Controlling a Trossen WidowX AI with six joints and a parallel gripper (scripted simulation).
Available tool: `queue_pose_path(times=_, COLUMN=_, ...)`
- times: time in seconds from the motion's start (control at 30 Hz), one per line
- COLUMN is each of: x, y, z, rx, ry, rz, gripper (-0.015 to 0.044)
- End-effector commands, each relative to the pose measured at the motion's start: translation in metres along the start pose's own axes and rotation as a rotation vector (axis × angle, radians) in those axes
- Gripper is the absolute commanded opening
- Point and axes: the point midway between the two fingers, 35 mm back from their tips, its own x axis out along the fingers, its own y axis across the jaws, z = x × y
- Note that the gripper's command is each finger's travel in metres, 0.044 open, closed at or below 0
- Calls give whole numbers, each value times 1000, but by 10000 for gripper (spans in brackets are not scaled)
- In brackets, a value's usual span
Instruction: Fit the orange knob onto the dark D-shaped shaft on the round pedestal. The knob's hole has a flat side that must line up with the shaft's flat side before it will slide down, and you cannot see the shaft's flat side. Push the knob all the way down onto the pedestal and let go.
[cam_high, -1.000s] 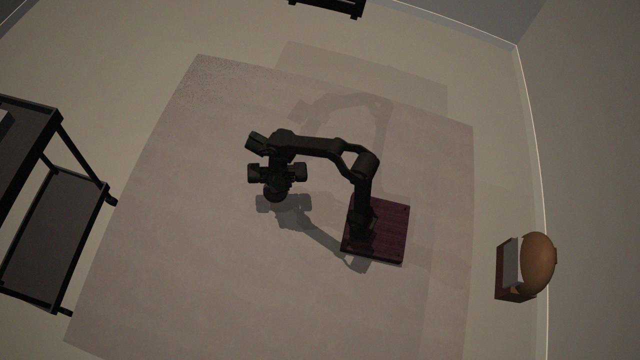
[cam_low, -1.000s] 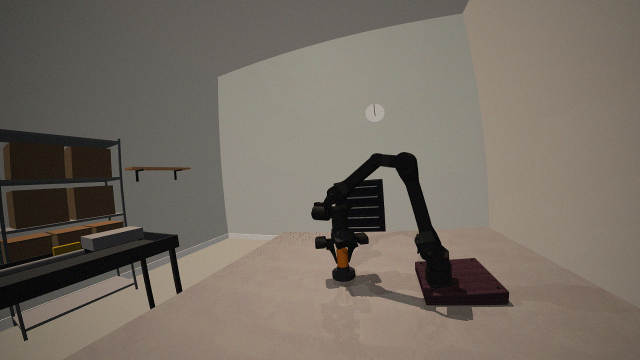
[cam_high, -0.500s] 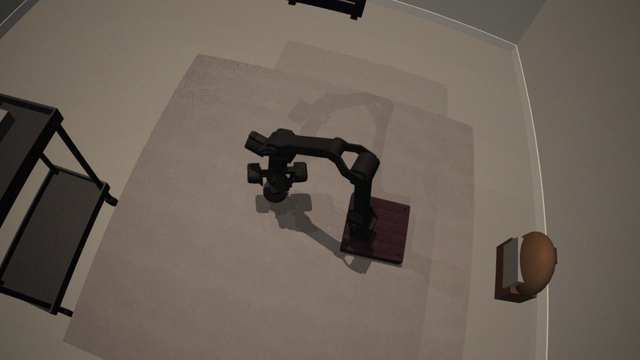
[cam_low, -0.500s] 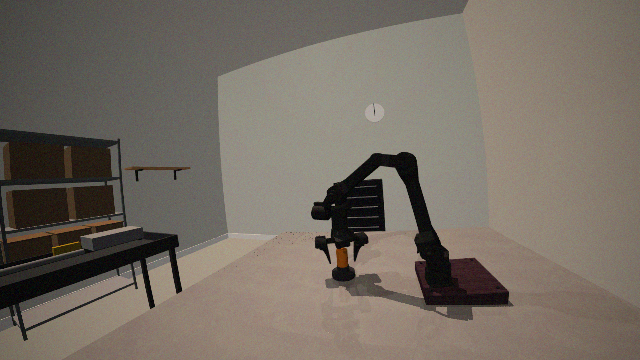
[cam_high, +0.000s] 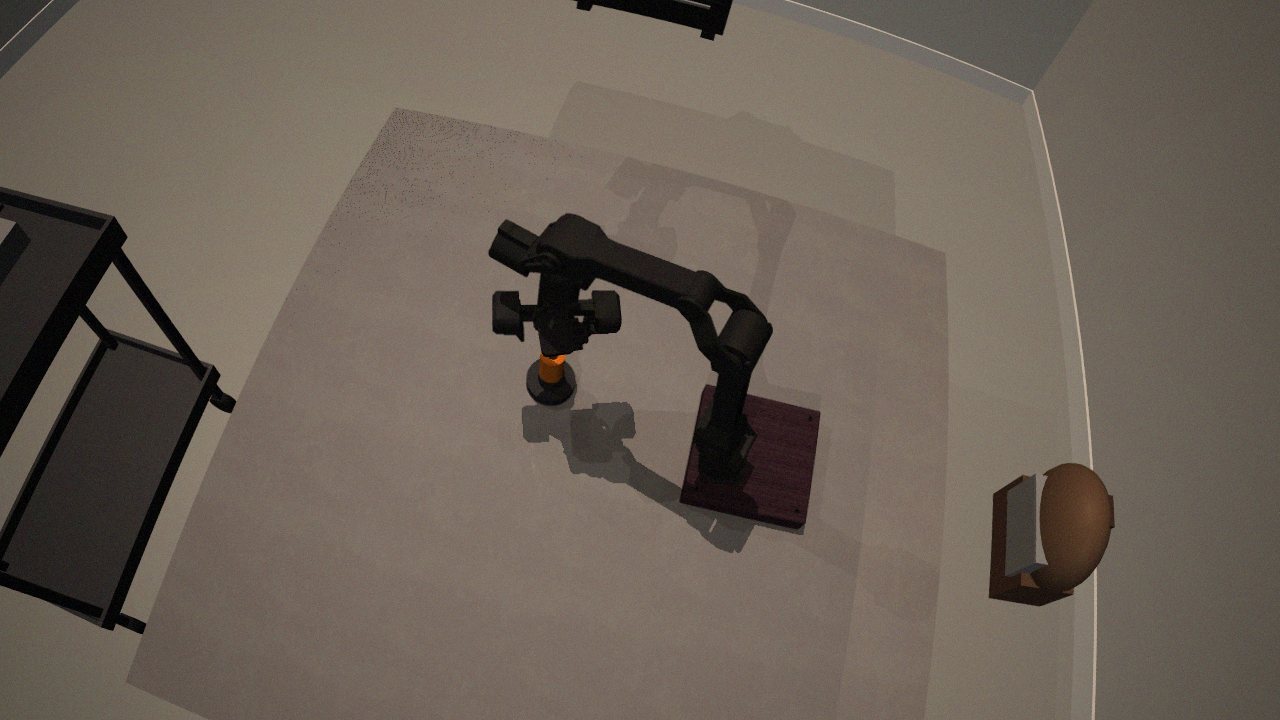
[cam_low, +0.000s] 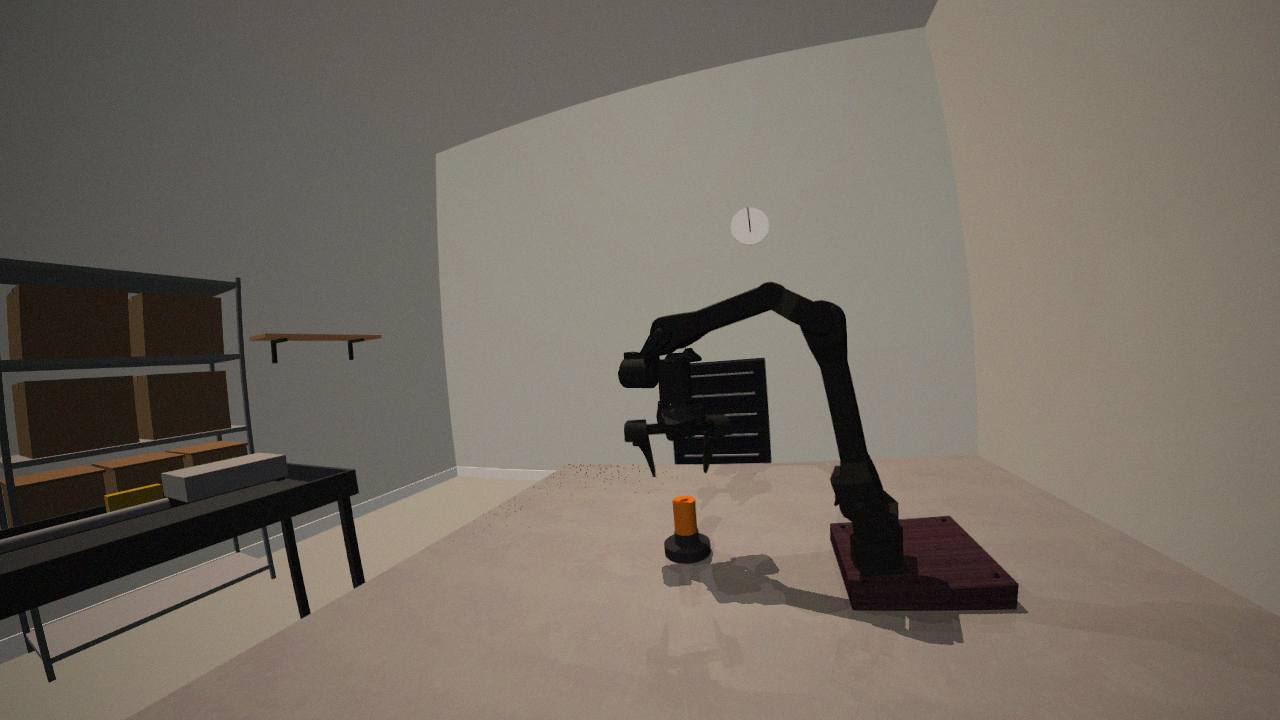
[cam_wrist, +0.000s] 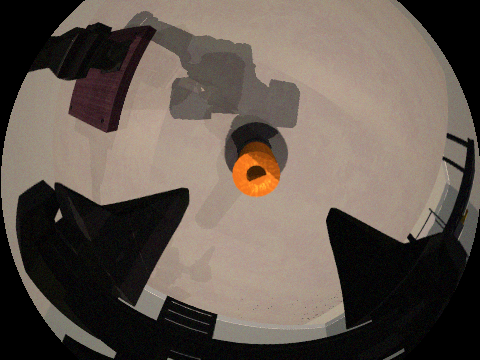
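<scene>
One pincer (cam_low: 680, 472) (cam_wrist: 260, 207), its two fingers wide apart, hangs above one orange knob (cam_high: 551, 368) (cam_low: 684, 516) (cam_wrist: 256, 174), upright on one round pedestal (cam_high: 548, 392) (cam_low: 687, 548) (cam_wrist: 280, 150); one arm (cam_high: 648, 268) (cam_low: 832, 376), one surface (cam_high: 402, 537) (cam_low: 537, 626) (cam_wrist: 390, 100).

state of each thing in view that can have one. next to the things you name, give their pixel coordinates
End effector (cam_low: 680, 474) (cam_wrist: 260, 207): open, raised, holding nothing.
Orange knob (cam_high: 552, 368) (cam_low: 684, 516) (cam_wrist: 256, 188): upright on the pedestal, released.
Round pedestal (cam_high: 537, 391) (cam_low: 687, 551) (cam_wrist: 281, 150): upright, knob on top.
Arm (cam_high: 648, 273) (cam_low: 832, 367): bent, above the table.
Wall clock (cam_low: 750, 226): hung; time unclear.
</scene>
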Motion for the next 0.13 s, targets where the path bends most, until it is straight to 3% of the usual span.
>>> queue_pose_path(times=0.0, x=-2, y=1, z=0, rx=-4, ry=-10, rz=13, gripper=440)
queue_pose_path(times=0.1, x=-2, y=1, z=0, rx=-4, ry=-10, rz=13, gripper=440)
